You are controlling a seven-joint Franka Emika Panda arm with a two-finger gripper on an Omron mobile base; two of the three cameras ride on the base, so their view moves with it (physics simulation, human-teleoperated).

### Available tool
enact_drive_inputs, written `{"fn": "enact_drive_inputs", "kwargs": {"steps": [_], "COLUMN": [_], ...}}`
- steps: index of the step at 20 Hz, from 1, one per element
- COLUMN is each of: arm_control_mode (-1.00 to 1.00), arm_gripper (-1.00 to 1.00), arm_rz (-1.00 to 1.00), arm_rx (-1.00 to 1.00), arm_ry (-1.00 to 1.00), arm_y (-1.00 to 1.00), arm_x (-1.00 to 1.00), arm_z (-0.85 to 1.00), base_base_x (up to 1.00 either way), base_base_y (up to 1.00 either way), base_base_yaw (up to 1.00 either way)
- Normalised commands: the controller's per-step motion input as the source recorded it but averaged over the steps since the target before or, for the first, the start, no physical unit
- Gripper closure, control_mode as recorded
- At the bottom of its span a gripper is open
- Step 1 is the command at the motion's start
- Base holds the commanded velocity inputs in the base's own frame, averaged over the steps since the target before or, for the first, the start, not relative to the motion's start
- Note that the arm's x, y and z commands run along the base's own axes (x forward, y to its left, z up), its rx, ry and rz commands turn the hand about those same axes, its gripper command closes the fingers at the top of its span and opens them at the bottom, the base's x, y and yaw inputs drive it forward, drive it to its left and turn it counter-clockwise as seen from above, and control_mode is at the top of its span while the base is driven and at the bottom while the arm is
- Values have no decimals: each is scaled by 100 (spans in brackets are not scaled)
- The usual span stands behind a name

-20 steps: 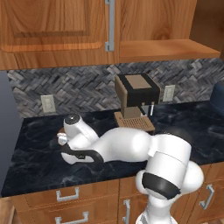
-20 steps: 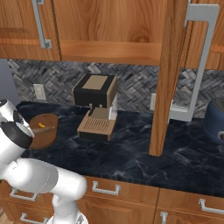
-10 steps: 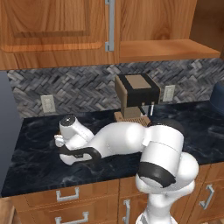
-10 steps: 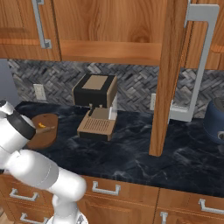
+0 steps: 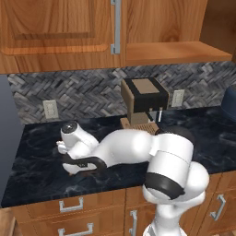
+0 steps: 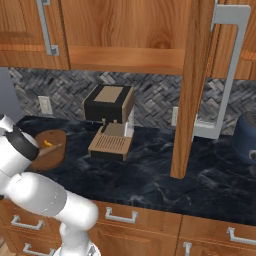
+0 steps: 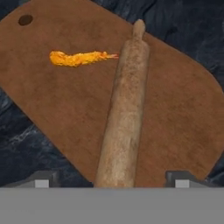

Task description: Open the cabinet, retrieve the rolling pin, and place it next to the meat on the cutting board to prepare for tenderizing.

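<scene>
Wooden rolling pin [image 7: 124, 113] now lies flat on the cutting board [image 7: 175, 127], just beside the meat [image 7: 78, 57], one tip nearly touching it. Jaws have just sprung wide; gripper [image 7: 113, 179] released, fingertips [image 7: 41, 180] standing clear either side of the pin. Judgement: placement looks complete, only withdrawal remains. Cabinet door [image 6: 192, 85] hangs open over the dark tabletop [image 6: 150, 175]; coffee machine [image 6: 109, 122] stands near the board, not obstructing.
</scene>
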Motion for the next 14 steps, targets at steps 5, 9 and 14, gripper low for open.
{"fn": "enact_drive_inputs", "kwargs": {"steps": [5, 9, 14], "arm_control_mode": [-100, -100, -100], "arm_gripper": [-100, -100, -100], "arm_rz": [0, 0, 0], "arm_rx": [0, 0, -2], "arm_ry": [-13, -12, -8], "arm_y": [0, 7, 4], "arm_x": [-29, -42, -40], "arm_z": [43, 69, 85], "base_base_x": [0, 0, 0], "base_base_y": [0, 0, 0], "base_base_yaw": [0, 0, 0]}}
